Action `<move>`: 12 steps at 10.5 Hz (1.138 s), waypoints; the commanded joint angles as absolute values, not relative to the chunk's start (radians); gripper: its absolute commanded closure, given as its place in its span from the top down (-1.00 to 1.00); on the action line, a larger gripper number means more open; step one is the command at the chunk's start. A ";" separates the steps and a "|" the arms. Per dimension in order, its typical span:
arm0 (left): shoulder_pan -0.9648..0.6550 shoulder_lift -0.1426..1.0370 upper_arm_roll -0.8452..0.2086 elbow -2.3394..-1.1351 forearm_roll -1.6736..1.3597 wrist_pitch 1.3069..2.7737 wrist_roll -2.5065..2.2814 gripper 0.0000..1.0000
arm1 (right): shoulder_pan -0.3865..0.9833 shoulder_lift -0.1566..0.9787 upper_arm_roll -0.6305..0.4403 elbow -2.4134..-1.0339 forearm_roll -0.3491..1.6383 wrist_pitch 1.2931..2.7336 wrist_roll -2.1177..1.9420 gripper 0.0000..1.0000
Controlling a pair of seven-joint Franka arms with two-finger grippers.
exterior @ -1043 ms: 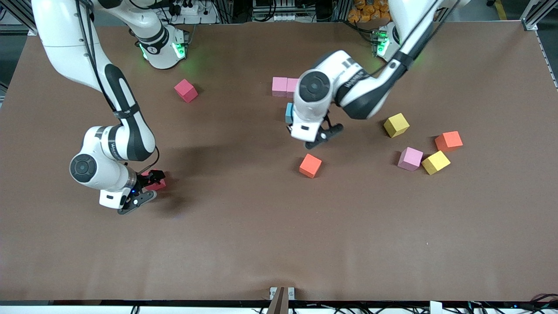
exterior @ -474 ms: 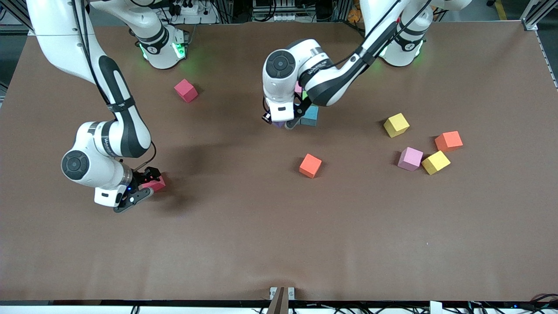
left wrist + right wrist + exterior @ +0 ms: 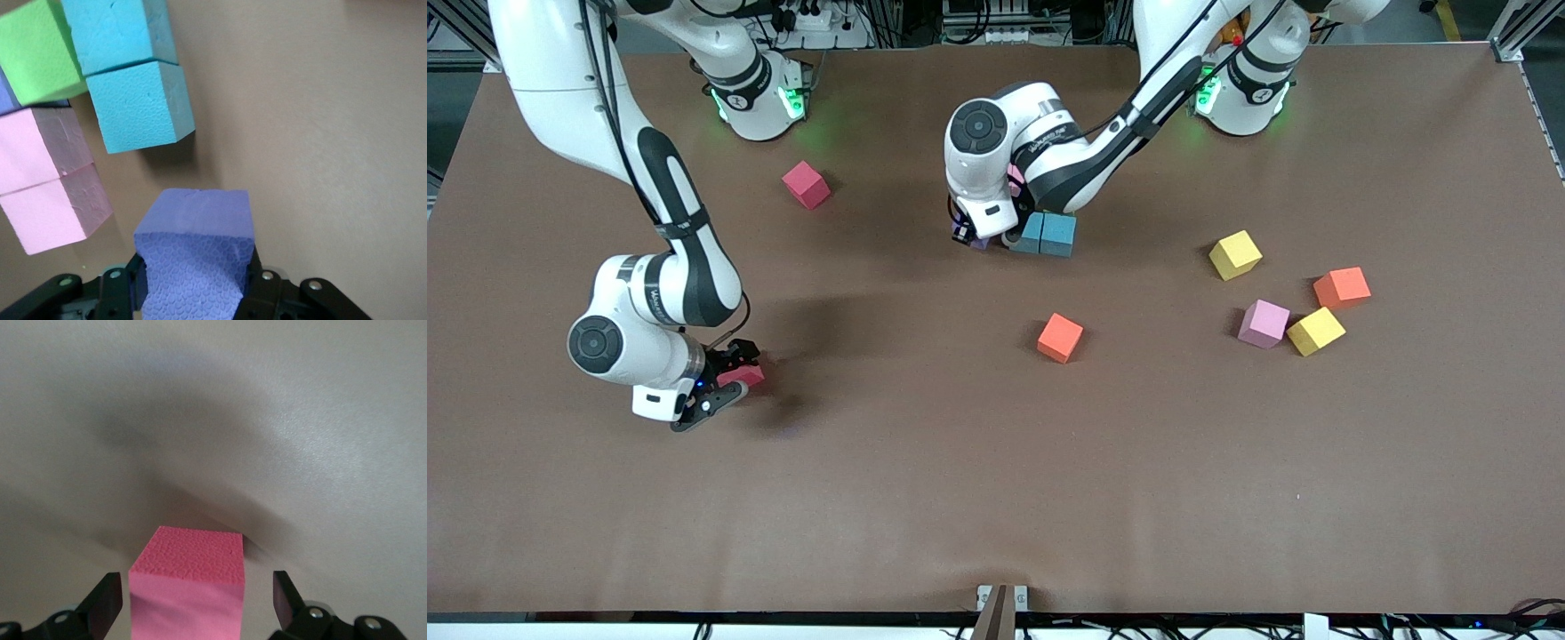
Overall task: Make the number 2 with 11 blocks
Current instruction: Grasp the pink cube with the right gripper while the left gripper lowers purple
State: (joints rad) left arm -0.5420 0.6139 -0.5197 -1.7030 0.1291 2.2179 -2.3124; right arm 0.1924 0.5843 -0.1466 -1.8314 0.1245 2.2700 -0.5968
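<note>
Left gripper (image 3: 193, 293): clamped on a purple block (image 3: 195, 257), low beside the two blue blocks (image 3: 1048, 234) (green (image 3: 37, 53) and pink (image 3: 47, 180) cubes adjoin these). Right gripper (image 3: 197, 603): fingers spread wide, straddling without touching a pink-red block (image 3: 189, 580) toward the right arm's end of the table (image 3: 960, 462).

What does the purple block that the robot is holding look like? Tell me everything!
The purple block is a small cube of soft-looking foam with a pebbly, matte skin, violet-blue all over. The left gripper is shut on it, one black finger pressed to each side. It sits square between them, beside the two blue blocks and near the two pink blocks, touching neither. In the front view the arm hides nearly all of it.
</note>
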 commanded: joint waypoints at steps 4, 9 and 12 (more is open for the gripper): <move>-0.563 0.626 -0.511 -1.776 0.179 2.300 -2.486 -0.17 | 0.175 0.598 -0.138 -1.839 0.127 2.287 -0.603 -0.98; -0.560 0.592 -0.511 -1.867 0.181 2.365 -2.554 -0.17 | 0.204 0.578 -0.133 -1.806 0.132 2.269 -0.582 -1.00; -0.552 0.569 -0.511 -1.896 0.181 2.384 -2.580 -0.18 | 0.291 0.545 -0.133 -1.775 0.133 2.218 -0.439 -1.00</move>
State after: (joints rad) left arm -0.5559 0.6167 -0.5168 -1.8499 0.1584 2.3661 -2.5475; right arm 0.2459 0.5825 -0.1337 -1.7735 0.1312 2.2490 -0.5191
